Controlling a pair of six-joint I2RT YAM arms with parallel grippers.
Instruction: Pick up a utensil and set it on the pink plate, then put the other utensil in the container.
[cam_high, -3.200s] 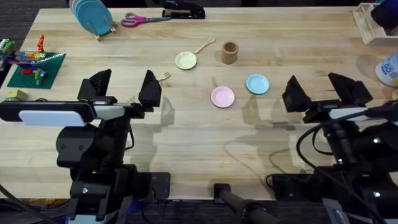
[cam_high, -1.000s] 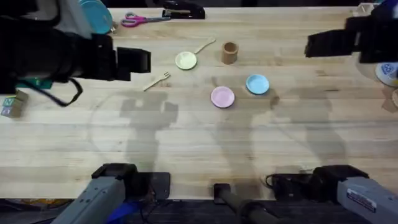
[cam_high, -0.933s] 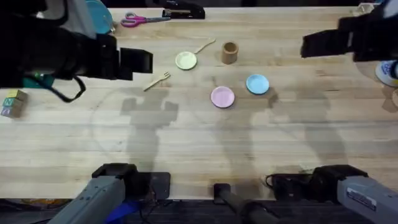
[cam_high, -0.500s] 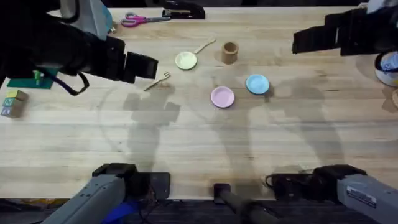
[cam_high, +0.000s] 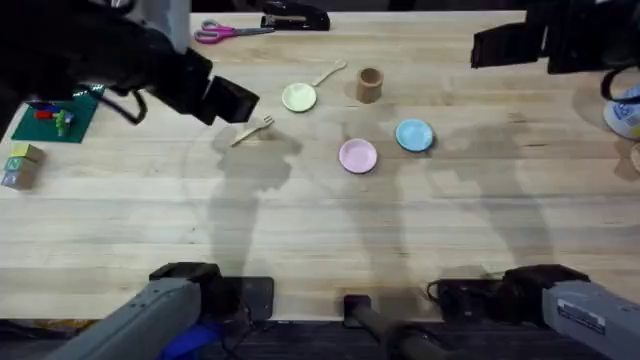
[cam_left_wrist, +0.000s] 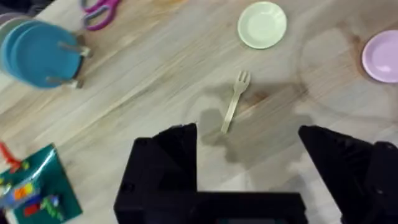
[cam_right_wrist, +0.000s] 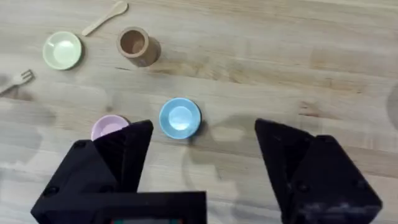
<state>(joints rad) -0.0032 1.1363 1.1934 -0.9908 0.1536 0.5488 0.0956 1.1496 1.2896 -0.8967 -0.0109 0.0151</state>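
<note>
No legible text, label, brand or number anywhere on the table. White object (cam_high: 624, 108) at the far right edge carries blue markings, possibly print, too blurred to read. Plates, cup, fork and spoon are plain. Stapler (cam_high: 295, 17) and scissors (cam_high: 222, 31) show no readable marks.

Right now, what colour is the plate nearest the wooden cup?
Blue; the plate beside the cup shows best in the right wrist view.
</note>
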